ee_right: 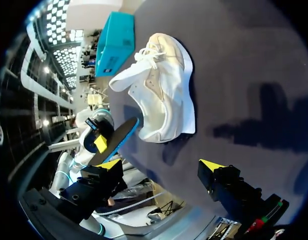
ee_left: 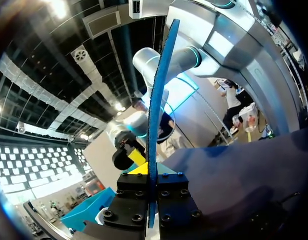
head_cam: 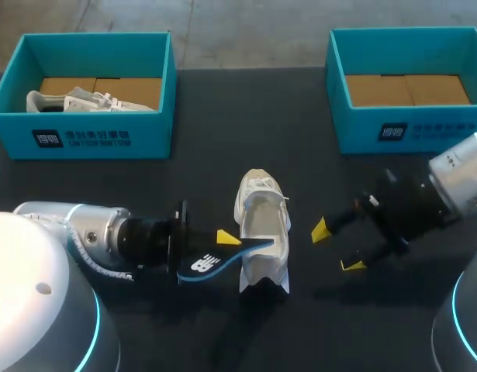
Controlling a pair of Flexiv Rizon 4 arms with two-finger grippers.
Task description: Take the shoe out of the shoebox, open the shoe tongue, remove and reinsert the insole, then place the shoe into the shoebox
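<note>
Shoe (head_cam: pixel 263 232), white and soft, insole (head_cam: pixel 220 262), thin, curved, blue-edged

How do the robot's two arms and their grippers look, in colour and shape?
The left arm and right arm are silver-grey rounded tubes with glowing cyan rings. The left gripper and right gripper are black, each with two wedge-shaped bright yellow tips.

Boxed shoe (head_cam: pixel 75 99) half hidden, insole (head_cam: pixel 211 263) end hidden
</note>
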